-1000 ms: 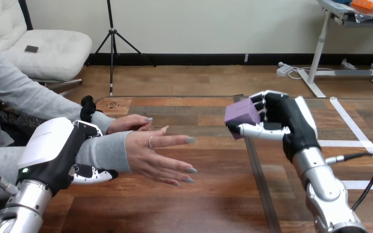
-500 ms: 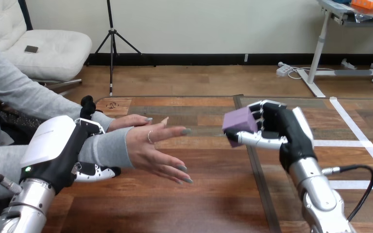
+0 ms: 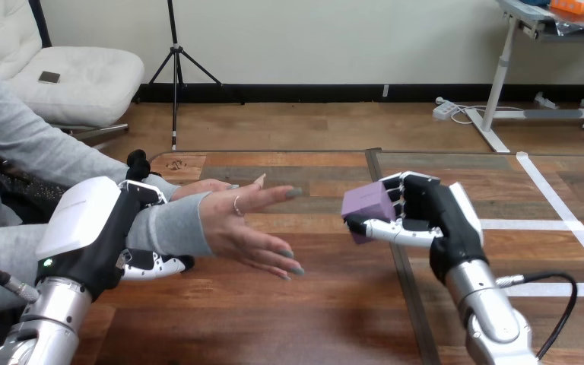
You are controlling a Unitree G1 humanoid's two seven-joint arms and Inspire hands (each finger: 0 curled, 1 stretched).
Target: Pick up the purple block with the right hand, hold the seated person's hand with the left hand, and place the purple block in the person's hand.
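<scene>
Purple block (image 3: 369, 204) sits off the table (image 3: 312, 319), pinched in the right hand (image 3: 433, 217). The fingers (image 3: 397, 190) curl over its far side and the thumb (image 3: 384, 228) presses along its lower edge. The right arm rises from about 5 o'clock and the hand is turned so that the block faces 9 o'clock, toward the person.

At 9 o'clock of the block, near it but apart with bare table between them, the person's hand (image 3: 243, 224) is held out above the table. Its palm is turned partly down and away from the camera, and its fingers are stretched toward 3 o'clock.

The left hand (image 3: 95, 224) comes in from about 7 o'clock and is wrapped round the person's wrist (image 3: 171, 228), over the grey sleeve. Its fingers hook over the top of the wrist, its thumb (image 3: 156, 265) lies underneath, and its white back faces up.
</scene>
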